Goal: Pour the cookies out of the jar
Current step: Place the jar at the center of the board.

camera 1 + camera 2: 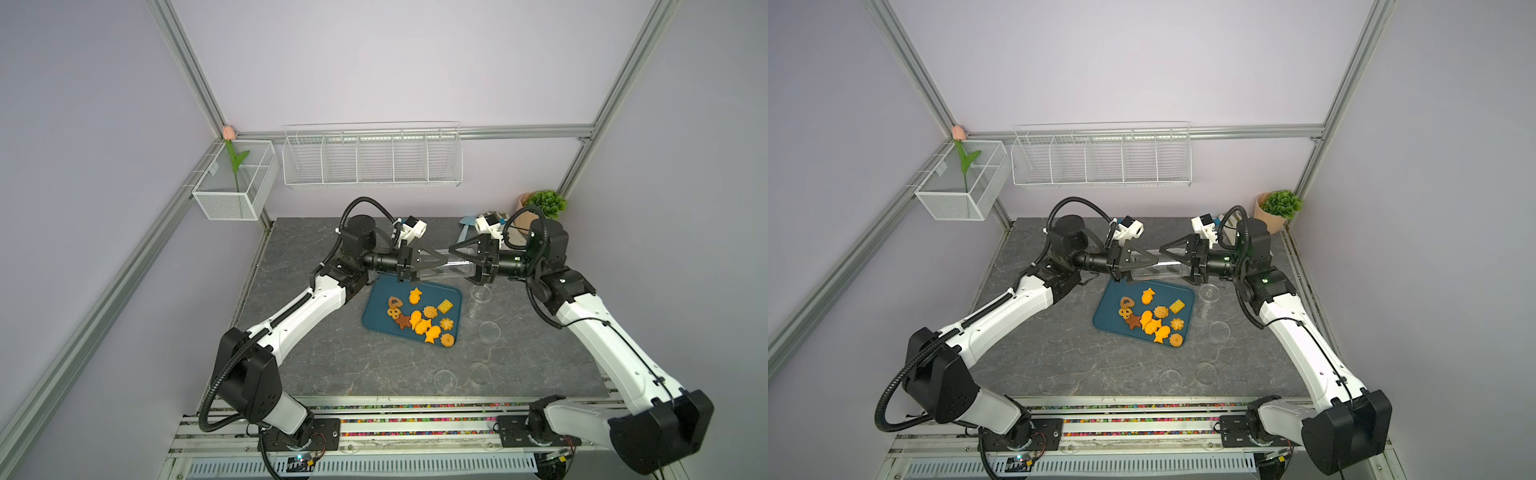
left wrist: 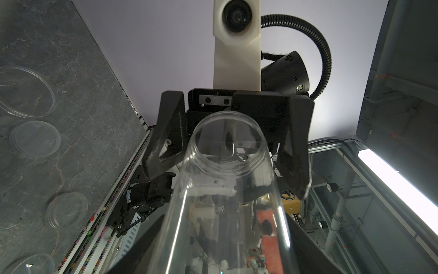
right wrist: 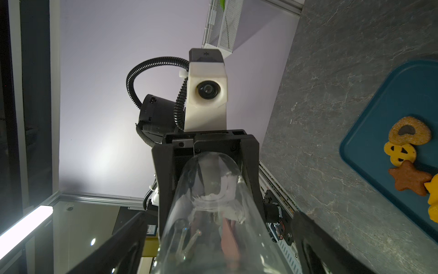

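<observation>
We are struggling to make out the jar (image 1: 451, 272) in both top views (image 1: 1154, 270). Its clear wall is showing only as glints, and the black fingers of the left tool (image 1: 434, 266) and right tool (image 1: 461, 264) are covering its ends. In each wrist view the nearer tool is being cut off at the lower edge of the frame and is appearing only as dark wedges. The cookies (image 3: 408, 132) are being clipped at the right edge of the right wrist view. A pale blue thing (image 1: 467, 222) just above the right tool is a spatula.

Four clear round dishes (image 1: 489, 331), or lids, are lying on the bench (image 1: 311, 365) to the right of and below the teal tray (image 1: 372, 322). A wire basket (image 1: 372, 156) and a mesh box (image 1: 235, 195) with a tulip (image 1: 228, 133) are hanging on the walls. A potted plant (image 1: 546, 203) is standing at the upper right of the bench.

The left tool (image 3: 211, 189) is clamping the jar's rounded, closed base. The right tool (image 2: 227, 182) is gaping wide and gripping nothing, its fingers (image 2: 166, 142) standing either side of the threaded mouth with gaps showing.

The jar is hanging in the air over the tray's upper edge. Its long axis is lying level, running left to right across the frame, and the mouth is pointing right into the right tool. The cookies (image 1: 422, 318) are lying on the tray below it.
</observation>
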Controlling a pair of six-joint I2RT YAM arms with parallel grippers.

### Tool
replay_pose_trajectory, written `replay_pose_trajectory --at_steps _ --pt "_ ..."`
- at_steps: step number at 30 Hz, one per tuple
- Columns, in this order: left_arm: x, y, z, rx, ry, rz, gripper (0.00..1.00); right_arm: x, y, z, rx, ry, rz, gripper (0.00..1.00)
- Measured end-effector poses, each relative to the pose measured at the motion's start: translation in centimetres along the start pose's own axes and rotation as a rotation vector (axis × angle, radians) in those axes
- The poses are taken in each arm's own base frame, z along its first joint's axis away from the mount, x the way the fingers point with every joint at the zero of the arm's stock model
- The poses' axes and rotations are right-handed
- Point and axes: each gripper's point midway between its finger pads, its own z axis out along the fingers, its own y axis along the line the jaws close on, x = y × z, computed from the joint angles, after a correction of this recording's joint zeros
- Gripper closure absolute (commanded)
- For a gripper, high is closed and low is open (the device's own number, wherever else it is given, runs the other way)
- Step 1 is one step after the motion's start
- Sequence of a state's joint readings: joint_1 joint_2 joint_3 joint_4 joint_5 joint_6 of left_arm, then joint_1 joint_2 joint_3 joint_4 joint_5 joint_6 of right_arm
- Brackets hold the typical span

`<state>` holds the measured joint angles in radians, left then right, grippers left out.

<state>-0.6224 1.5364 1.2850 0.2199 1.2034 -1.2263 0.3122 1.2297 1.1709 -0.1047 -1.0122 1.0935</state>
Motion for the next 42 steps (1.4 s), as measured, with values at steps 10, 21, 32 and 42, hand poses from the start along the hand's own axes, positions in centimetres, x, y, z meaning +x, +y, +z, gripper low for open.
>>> replay_pose_trajectory --at_steps 10,21,32,42 --pt "-0.1 0.8 0.2 0.001 0.015 -0.014 0.3 1.3 0.0 -0.2 0.003 0.042 0.02 0.19" --pt "0.1 0.7 0.2 0.006 0.028 -0.009 0.29 1.6 -0.3 -0.3 0.014 0.051 0.042 0.28" --pt "0.2 1.0 0.2 -0.002 0.031 -0.022 0.26 1.6 -0.4 -0.3 0.019 0.045 0.044 0.36" --pt "0.6 2.2 0.1 -0.033 0.041 -0.048 0.0 1.8 -0.2 -0.6 0.023 0.042 0.037 0.36"
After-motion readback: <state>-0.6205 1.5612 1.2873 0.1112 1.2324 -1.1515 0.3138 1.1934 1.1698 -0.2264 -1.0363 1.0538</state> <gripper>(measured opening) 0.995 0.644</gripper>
